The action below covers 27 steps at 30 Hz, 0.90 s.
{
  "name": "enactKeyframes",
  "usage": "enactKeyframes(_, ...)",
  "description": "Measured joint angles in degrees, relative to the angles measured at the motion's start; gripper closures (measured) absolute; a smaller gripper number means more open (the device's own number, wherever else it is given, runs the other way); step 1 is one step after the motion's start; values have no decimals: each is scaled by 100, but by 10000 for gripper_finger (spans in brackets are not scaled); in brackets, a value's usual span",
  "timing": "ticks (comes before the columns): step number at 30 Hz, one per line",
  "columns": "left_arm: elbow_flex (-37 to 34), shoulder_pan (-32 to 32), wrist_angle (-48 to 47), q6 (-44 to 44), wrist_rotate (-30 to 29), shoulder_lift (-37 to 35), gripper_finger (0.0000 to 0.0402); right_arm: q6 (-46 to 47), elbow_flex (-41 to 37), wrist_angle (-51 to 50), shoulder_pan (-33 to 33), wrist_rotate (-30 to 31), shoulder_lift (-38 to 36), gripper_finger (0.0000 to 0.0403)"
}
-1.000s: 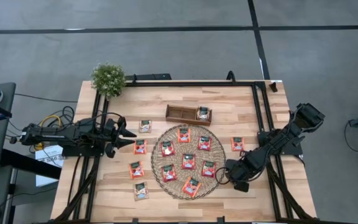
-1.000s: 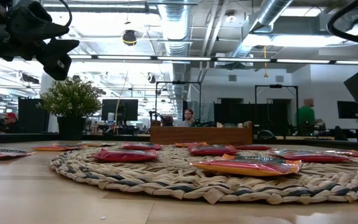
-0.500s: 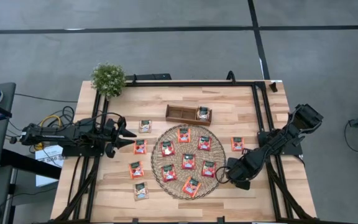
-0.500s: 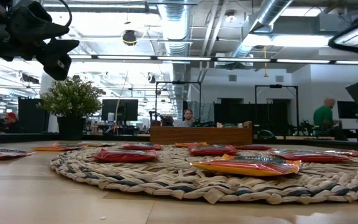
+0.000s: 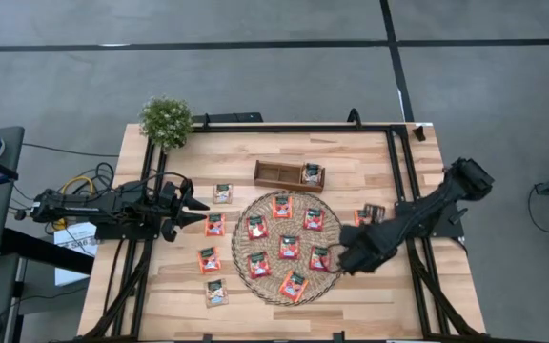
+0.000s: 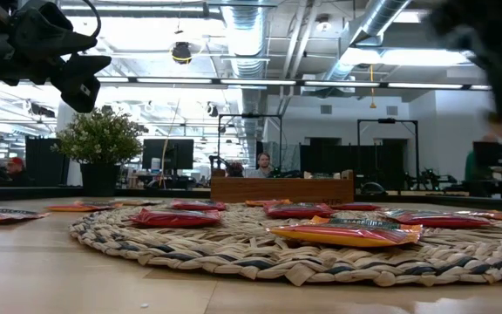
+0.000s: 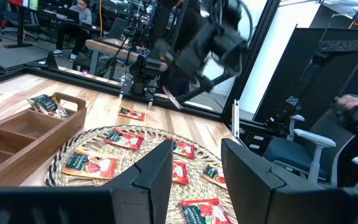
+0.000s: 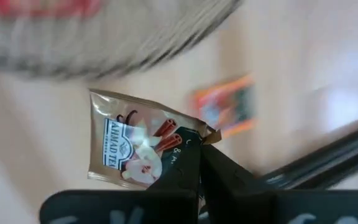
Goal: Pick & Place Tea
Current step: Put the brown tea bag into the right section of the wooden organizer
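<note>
At the worktop's point(image 5: 370, 295) left edge our left gripper point(image 5: 191, 208) waits with its fingers point(image 7: 155, 171) parted and nothing between them, pointing toward the mat point(image 5: 241, 255).

Between that gripper and the mat we count several loose sachets: a pale one point(image 5: 222, 193) near the back, two red ones point(image 5: 214, 225) beside the mat's rim, and another pale one point(image 5: 216, 292) at the front. Eight or so red sachets point(image 5: 289, 247) lie flat on the mat itself, and one pale sachet point(image 5: 312, 173) sits in the right slot of the tray point(image 5: 273, 173).

Further right, our right gripper point(image 5: 339, 261) hangs over the mat's right rim, pinched on the corner of a pale held sachet point(image 8: 132, 146), which dangles free of the worktop (its own wrist view shows this plainly). A red sachet point(image 5: 362, 220) lies partly under that arm.

We judge these sachets very light, thin and floppy, with slick foil that could slide out of a shallow pinch. Lying flat, they give little to grip; an edge or corner seems the sensible hold, taken deep enough that the packet does not swing loose.
</note>
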Motion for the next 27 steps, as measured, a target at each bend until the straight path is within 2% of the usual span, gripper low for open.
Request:
enactKeyframes(5,0,-2,0,0,-1,-1,273,-894,765,-447,-700,1700,-2,403)
enactKeyframes(8,0,-2,0,0,-7,-1,273,-1727,977,-338,-1258,2671,-3,403)
enactKeyframes(10,0,-2,0,0,-7,0,273,-2420,1009,-32,-1688,3073,-4,403)
enactKeyframes(15,0,0,0,0,-13,1,273,-4248,1010,1313,-2707,3252,17,403)
enactKeyframes(20,0,0,0,1,-22,0,273,-5746,1015,2578,-3414,3254,59,403)
enactKeyframes(22,0,-1,0,2,-22,0,273,-6080,1025,2918,-3605,3257,169,403)
enactKeyframes(27,-2,-2,-12,15,-21,1,273,-6243,1014,2793,-3808,3233,391,403)
